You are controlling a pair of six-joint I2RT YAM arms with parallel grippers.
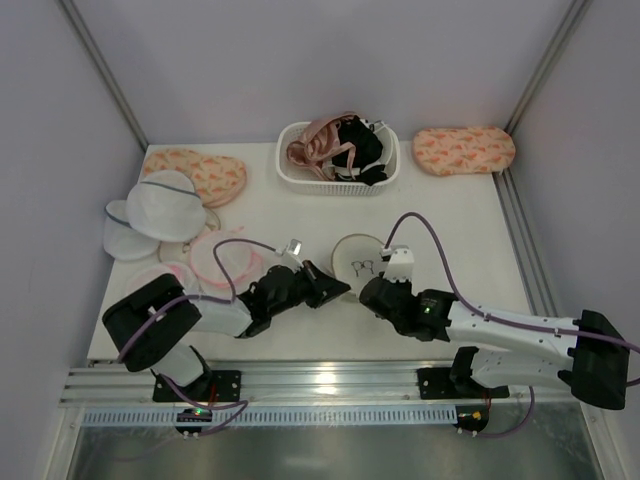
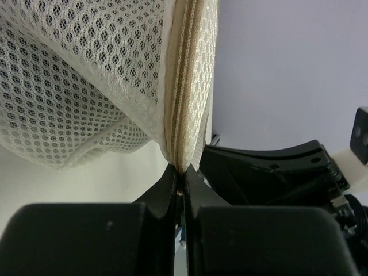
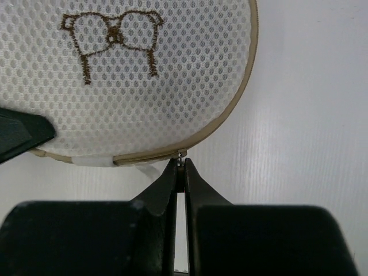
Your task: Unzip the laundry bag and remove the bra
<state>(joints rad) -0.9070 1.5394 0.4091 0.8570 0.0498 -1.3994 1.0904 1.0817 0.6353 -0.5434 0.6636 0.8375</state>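
White tabletop (image 1: 450,300) carries the laundry bag (image 1: 358,258), which lies directly between my two arms. I see the left pincer (image 2: 179,175) clenched on the bag's tan zipper rim (image 2: 184,86), which stands upright above its tips. Opposite, the right pincer (image 3: 180,167) is clamped tight on the small zipper pull (image 3: 181,154) at the bag's near edge.
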